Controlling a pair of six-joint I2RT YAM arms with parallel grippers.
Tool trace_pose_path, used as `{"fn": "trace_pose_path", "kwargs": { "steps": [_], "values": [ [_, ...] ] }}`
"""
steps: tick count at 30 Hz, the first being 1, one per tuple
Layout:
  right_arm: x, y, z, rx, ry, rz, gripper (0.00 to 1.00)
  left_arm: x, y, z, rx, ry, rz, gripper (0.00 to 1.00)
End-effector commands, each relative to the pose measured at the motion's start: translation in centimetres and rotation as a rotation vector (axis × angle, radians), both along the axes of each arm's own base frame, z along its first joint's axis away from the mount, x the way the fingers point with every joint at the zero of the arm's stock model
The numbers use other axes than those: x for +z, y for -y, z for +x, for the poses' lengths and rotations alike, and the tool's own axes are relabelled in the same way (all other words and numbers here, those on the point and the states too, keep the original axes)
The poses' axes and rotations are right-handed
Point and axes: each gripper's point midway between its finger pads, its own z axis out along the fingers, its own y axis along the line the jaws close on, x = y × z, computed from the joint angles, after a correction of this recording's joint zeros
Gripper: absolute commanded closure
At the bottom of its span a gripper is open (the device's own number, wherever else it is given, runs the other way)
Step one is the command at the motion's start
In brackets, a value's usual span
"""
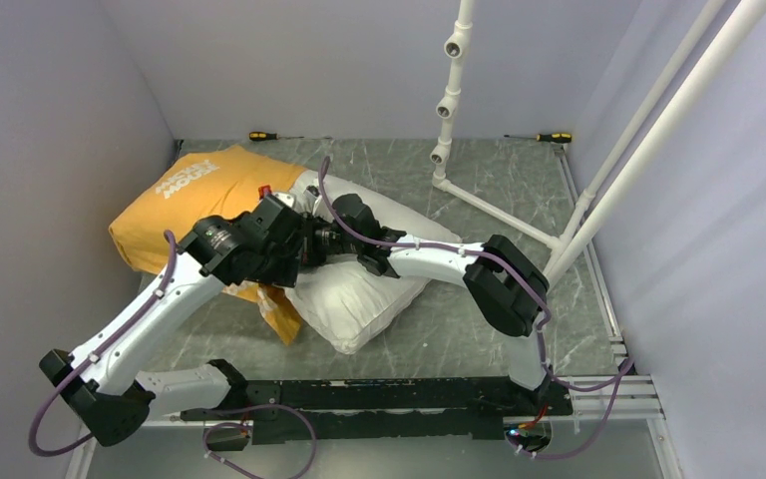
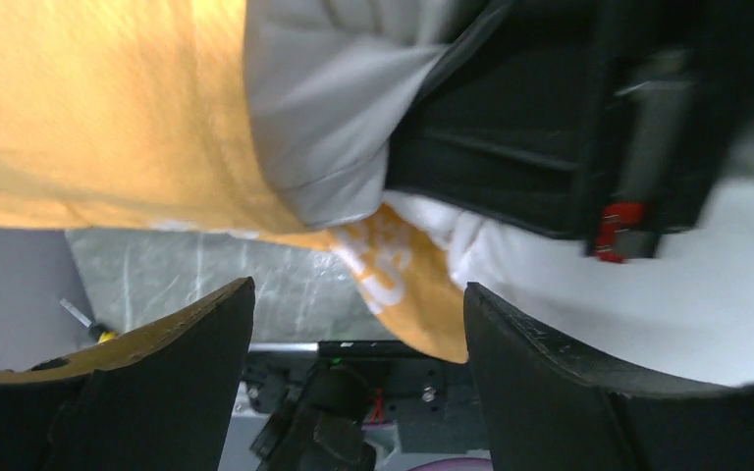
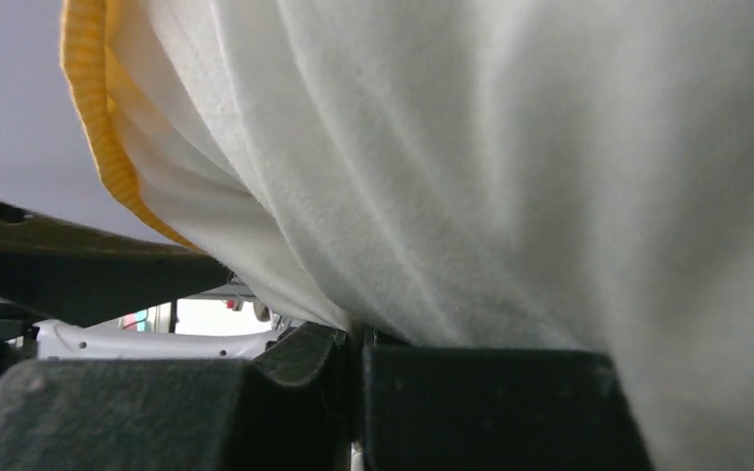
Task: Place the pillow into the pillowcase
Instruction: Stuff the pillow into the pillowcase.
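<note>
Grey marbled tabletop (image 1: 479, 190) boxed in by pale lilac walls (image 1: 60, 100), and on it lies a plump white rectangular pillow (image 1: 359, 294). Its far end is already tucked inside an orange-yellow fabric pillowcase (image 1: 175, 215), while the near half juts out bare toward the arms. Both arms crowd the mouth of the case, which is where the work is.

The right gripper (image 3: 353, 343) has its fingers pressed together on a fold of white cloth beside the orange hem (image 3: 108, 147). I take that cloth for the pale inside of the pillowcase lip, pinched so the opening is held up over the pillow, though it could be the pillow's own cover.

The left gripper (image 2: 356, 299) has its fingers spread wide with nothing between them. It points at the loose orange flap (image 2: 407, 294) sagging below, probably to catch that lower lip and draw it further along.
</note>
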Motion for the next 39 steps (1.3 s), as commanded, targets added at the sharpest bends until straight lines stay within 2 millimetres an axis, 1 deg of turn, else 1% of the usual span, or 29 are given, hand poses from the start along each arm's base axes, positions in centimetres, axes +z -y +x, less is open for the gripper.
{"fn": "trace_pose_path", "kwargs": {
  "steps": [1,3,4,7,9,11,12,15,17,18,19,20,22,24,25,29,33,36,39],
  "values": [
    [0.1,0.2,2.3,-0.101,-0.012,0.013,1.0,-0.8,-3.4,-1.1,0.101,-0.005,0.12,0.17],
    [0.1,0.2,2.2,-0.099,-0.015,0.014,1.0,-1.8,-3.4,-0.8,0.106,-0.019,0.107,0.17],
    [0.1,0.3,2.2,-0.099,-0.016,0.016,1.0,-2.2,-3.1,-0.3,0.098,-0.02,0.087,0.18],
    [0.2,0.5,2.1,-0.098,-0.014,0.015,1.0,-3.5,-4.0,0.7,0.147,-0.065,0.064,0.23],
    [0.2,0.6,2.0,-0.099,-0.01,0.009,1.0,-4.2,-4.5,1.8,0.164,-0.072,0.05,0.25],
    [0.2,0.7,2.1,-0.1,-0.011,0.009,1.0,-4.9,-5.1,3.0,0.177,-0.066,0.039,0.3],
    [0.2,0.7,2.0,-0.098,-0.012,0.012,1.0,-5.1,-5.3,3.4,0.184,-0.065,0.038,0.38],
    [0.2,0.6,1.9,-0.089,-0.018,0.018,1.0,-5.5,-5.8,5.0,0.205,-0.03,0.038,0.53],
    [0.2,0.6,1.8,-0.085,-0.017,0.017,1.0,-5.5,-6.3,6.0,0.223,-0.001,0.04,0.73],
    [0.1,0.7,1.8,-0.084,-0.017,0.011,1.0,-5.2,-6.4,6.4,0.228,0.011,0.035,0.88],
    [0.1,0.8,1.8,-0.085,-0.015,0.007,1.0,-4.8,-6.4,6.6,0.231,0.02,0.032,1.0],
    [0.0,0.8,1.7,-0.084,-0.015,0.001,1.0,-3.9,-6.2,6.7,0.223,0.034,0.015,1.0],
    [0.1,0.9,1.7,-0.087,-0.011,-0.003,1.0,-2.9,-5.5,6.4,0.186,0.033,-0.018,1.0],
    [0.2,0.9,1.8,-0.086,-0.009,-0.002,1.0,-1.8,-4.9,5.7,0.146,0.026,-0.057,1.0],
    [0.4,0.8,1.8,-0.085,-0.009,0.002,1.0,-1.0,-4.4,5.1,0.117,0.027,-0.087,1.0],
    [1.1,0.3,1.9,-0.071,-0.008,0.021,1.0,0.3,-2.4,2.2,0.005,-0.019,-0.204,1.0],
    [1.3,0.1,1.8,-0.063,-0.013,0.029,1.0,2.0,-0.9,0.1,-0.086,-0.013,-0.301,1.0],
    [1.7,-0.1,1.7,-0.044,-0.008,0.054,1.0,3.6,0.3,-0.6,-0.179,0.009,-0.356,1.0],
    [2.7,-0.5,1.0,0.004,0.012,0.103,1.0,5.3,1.9,-0.8,-0.283,0.026,-0.413,1.0]
  ]
}}
